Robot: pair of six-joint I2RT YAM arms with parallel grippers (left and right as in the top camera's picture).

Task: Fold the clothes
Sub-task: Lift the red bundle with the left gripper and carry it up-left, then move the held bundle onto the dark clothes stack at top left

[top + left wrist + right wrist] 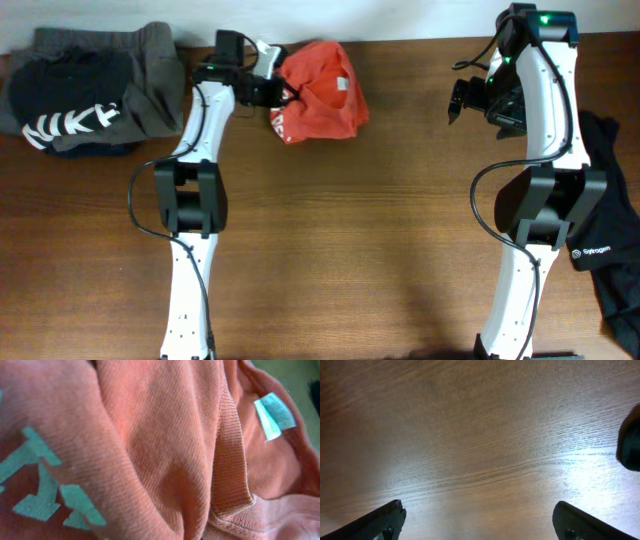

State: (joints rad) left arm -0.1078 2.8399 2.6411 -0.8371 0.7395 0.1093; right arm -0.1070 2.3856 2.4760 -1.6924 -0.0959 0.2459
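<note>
At far edge of table (330, 230), left of centre: red-orange shirt (320, 92), bunched in a heap, white neck label (341, 84) facing up. L tool (280, 94) closed on shirt's left edge; wrist cam filled w/ fabric, fingers hidden. R tool (458, 103) wide open, holding nothing, above bare wood, well right of shirt. Dark grey clothes pile (85, 95) at far-left corner; black garment (612, 240) at right edge.
</note>
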